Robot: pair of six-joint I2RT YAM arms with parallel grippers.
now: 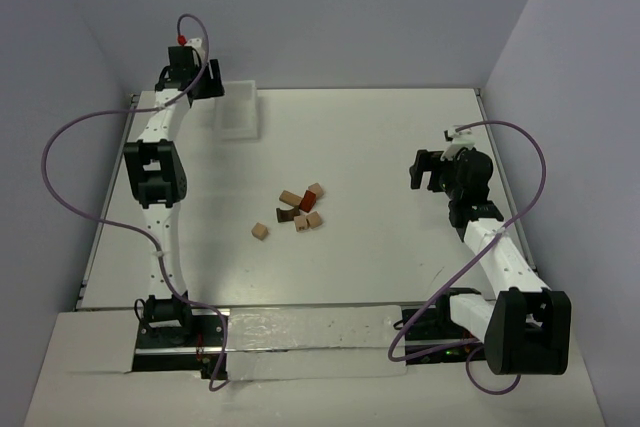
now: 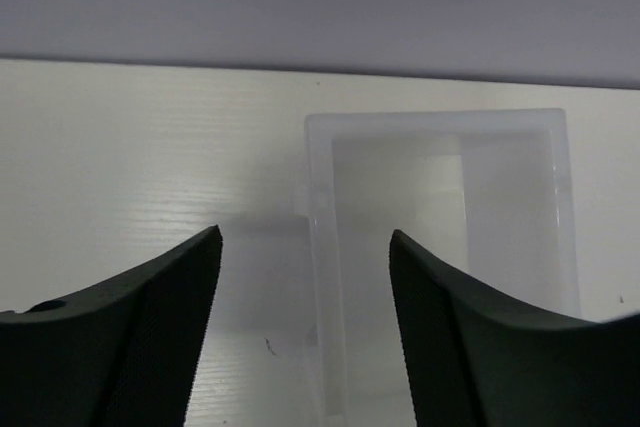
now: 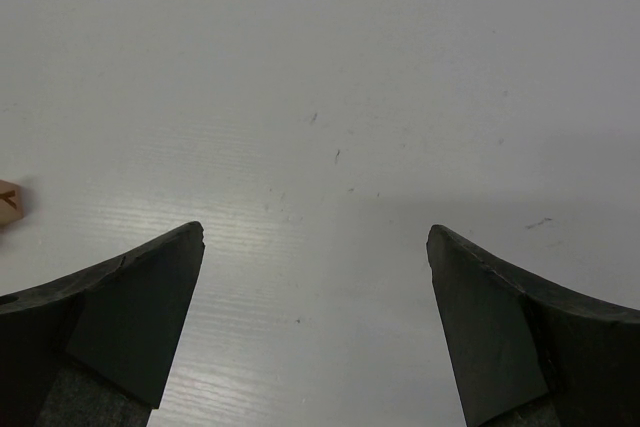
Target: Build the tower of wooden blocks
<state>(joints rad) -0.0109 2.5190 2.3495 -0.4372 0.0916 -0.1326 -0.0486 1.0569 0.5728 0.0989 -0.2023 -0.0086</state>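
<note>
The wood blocks [image 1: 300, 207] lie in a loose cluster mid-table: light tan, dark brown and reddish-brown pieces. One tan block [image 1: 260, 231] sits apart to their left. From above I cannot make out a tower. My left gripper [image 1: 210, 82] is far back left, beside the white bin. In the left wrist view it [image 2: 305, 237] is open with nothing between its fingers. My right gripper [image 1: 420, 169] hovers right of the blocks. In its wrist view it [image 3: 315, 232] is wide open over bare table, with a tan block's edge [image 3: 8, 202] at the left border.
A white translucent plastic bin [image 1: 238, 107] stands at the back left near the wall; its interior [image 2: 440, 237] looks empty in the left wrist view. Purple cables loop beside both arms. Walls close the table on three sides.
</note>
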